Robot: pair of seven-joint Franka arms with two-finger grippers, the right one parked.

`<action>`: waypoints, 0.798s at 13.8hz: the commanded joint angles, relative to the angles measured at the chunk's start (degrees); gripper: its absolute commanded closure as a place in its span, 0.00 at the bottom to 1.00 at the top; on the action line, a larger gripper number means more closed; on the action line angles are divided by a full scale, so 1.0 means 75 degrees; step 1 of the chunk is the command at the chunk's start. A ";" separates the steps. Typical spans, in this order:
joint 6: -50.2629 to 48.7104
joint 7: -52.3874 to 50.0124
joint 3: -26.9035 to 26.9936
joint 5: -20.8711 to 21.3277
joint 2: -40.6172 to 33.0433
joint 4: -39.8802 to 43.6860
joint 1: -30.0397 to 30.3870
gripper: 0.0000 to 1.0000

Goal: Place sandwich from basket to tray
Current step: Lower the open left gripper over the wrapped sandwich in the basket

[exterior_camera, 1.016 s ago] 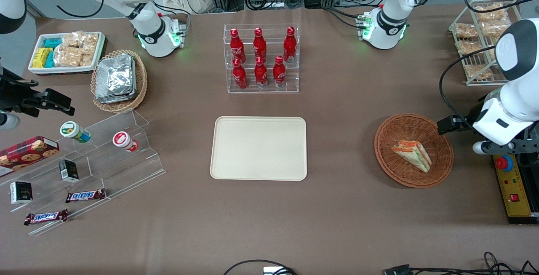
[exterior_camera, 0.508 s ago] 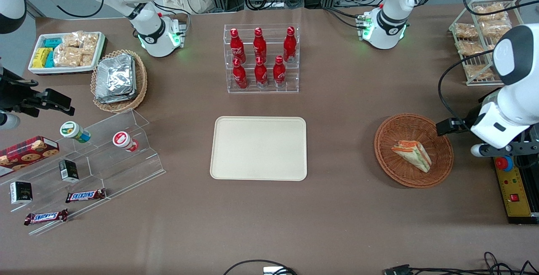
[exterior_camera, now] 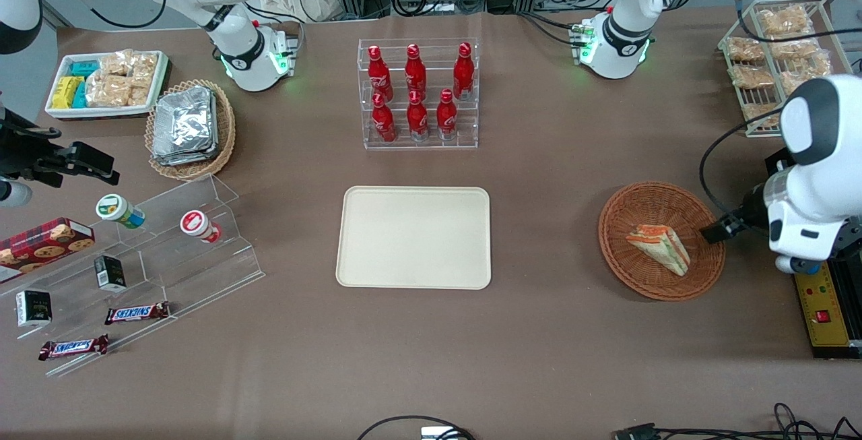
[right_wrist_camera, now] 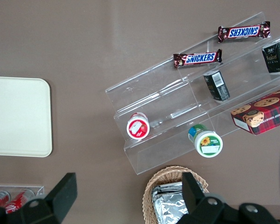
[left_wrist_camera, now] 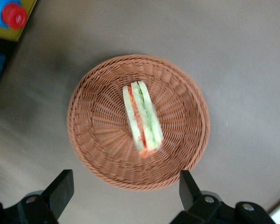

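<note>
Six red bottles (exterior_camera: 416,93), two Snickers bars (exterior_camera: 137,312), one sandwich (exterior_camera: 658,248).

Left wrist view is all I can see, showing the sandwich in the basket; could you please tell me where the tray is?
Observer: The cream tray lies flat on the table, toward the parked arm's end from the wicker basket, not touching it.
Operator: Does anything lie on it?
Observer: No, nothing does.
Operator: Where is the pincer?
Observer: The open pincer hangs over the basket's rim toward the working arm's end, beside the sandwich.
</note>
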 commanded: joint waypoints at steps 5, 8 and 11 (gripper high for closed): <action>0.0526 -0.2503 -0.0075 -0.0054 0.1016 -0.0169 -0.0168 0.00; 0.0608 -0.2528 -0.0075 -0.0054 0.1099 -0.0461 -0.0109 0.00; 0.0889 -0.2493 -0.0075 -0.0031 0.1075 -0.0884 -0.0109 0.00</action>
